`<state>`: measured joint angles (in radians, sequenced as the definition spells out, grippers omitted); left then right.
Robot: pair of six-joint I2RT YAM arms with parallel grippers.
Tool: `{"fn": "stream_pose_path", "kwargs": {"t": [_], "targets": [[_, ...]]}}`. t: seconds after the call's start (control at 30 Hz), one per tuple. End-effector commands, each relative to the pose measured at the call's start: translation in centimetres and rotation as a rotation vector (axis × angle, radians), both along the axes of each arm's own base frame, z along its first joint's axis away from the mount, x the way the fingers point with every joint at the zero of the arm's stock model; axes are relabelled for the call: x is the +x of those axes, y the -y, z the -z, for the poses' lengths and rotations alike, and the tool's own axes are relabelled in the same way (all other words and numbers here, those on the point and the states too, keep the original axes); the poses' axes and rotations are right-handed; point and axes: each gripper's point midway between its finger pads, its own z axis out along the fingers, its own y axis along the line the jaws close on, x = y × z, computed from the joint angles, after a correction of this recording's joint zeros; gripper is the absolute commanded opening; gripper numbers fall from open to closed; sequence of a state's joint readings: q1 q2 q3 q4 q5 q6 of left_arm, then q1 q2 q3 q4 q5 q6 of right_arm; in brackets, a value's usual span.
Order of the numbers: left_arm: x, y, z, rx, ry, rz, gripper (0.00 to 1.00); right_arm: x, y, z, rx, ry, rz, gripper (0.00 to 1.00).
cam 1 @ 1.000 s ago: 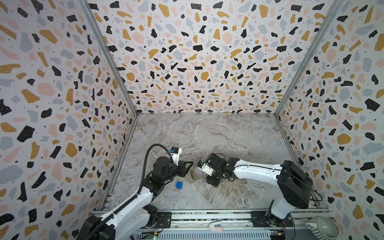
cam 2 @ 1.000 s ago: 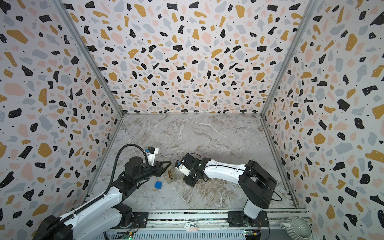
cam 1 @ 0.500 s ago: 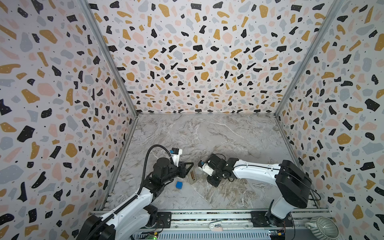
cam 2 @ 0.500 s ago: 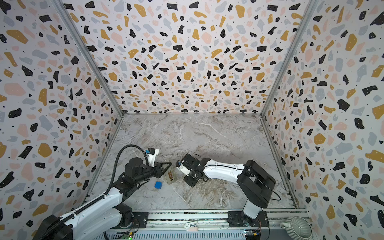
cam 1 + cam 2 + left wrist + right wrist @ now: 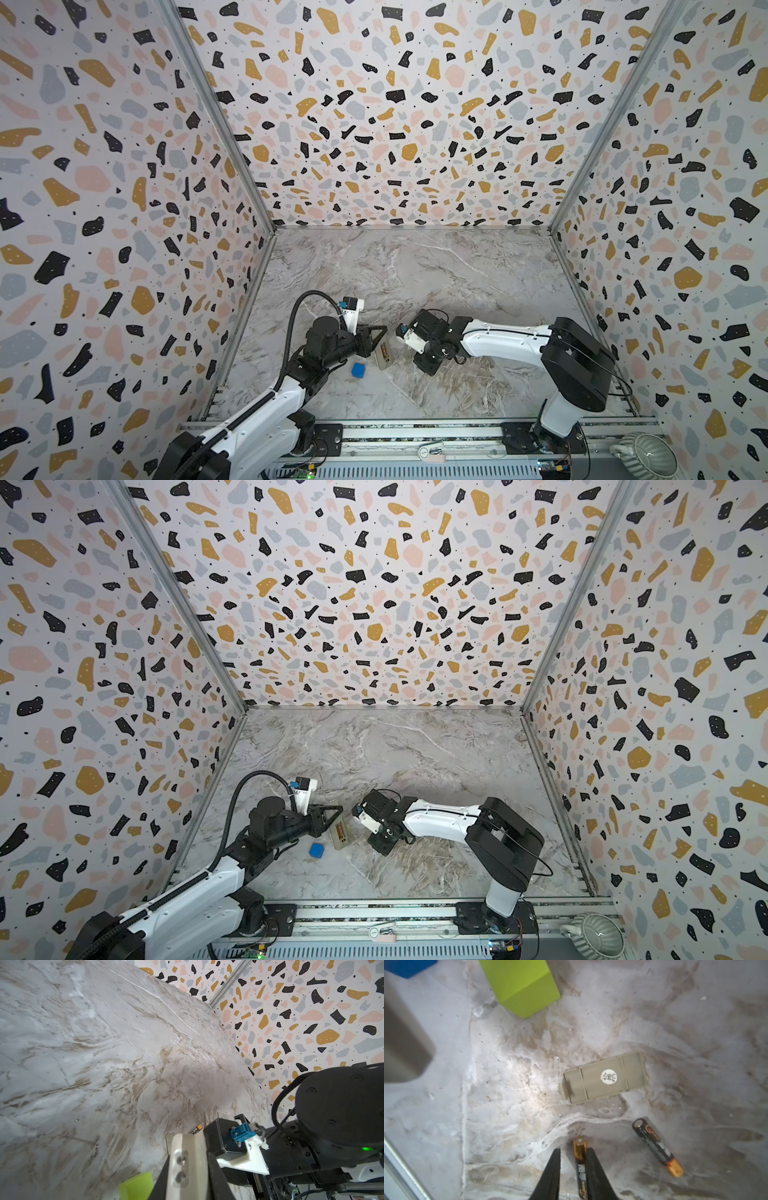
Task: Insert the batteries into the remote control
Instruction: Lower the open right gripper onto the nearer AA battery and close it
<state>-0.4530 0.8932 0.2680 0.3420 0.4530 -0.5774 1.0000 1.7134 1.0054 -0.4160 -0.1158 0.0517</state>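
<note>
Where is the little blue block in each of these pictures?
In a top view: the blue block lies on the table, just left of the remote's near end.
In a top view: same spot, left of the remote.
Left wrist: not in it.
Right wrist: cut off at the picture's edge, near the green block.
Landmark: the marbled table shows in every view.

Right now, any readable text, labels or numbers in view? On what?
Straddled battery, at right gripper: white print, blurred, unreadable.
Loose battery: white print, blurred, unreadable.
Battery cover, round sticker: mark illegible.
Remote control, in a top view: markings too small.
Nothing reads cleanly.
</note>
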Motion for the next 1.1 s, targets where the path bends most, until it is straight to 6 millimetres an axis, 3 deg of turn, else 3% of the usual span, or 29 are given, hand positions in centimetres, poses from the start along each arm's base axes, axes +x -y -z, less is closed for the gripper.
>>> {"fn": "stream_pose_path", "kwargs": {"t": [0.0,0.37,0.7,0.9,1.07], "targets": [[0.2,0.2,-1.1,-0.023,0.053,0.002,0.00,0.4,-0.6,-0.8,0.004,0.015,-0.002,0.24],[0.3,0.1,-1.2,-0.021,0.055,-0.001,0.00,0.3,-0.2,0.1,-0.023,0.013,-0.002,0.22],[0.4,0.1,-1.2,-0.018,0.052,-0.009,0.00,0.3,0.2,-0.2,-0.027,0.023,0.000,0.11],[0.4,0.0,-1.3,-0.039,0.043,-0.020,0.00,0.4,-0.1,-1.9,0.033,0.055,-0.007,0.05],[0.6,0.0,-1.5,-0.057,0.033,-0.033,0.00,-0.1,-1.4,-4.6,0.154,0.103,-0.049,0.04]]}}
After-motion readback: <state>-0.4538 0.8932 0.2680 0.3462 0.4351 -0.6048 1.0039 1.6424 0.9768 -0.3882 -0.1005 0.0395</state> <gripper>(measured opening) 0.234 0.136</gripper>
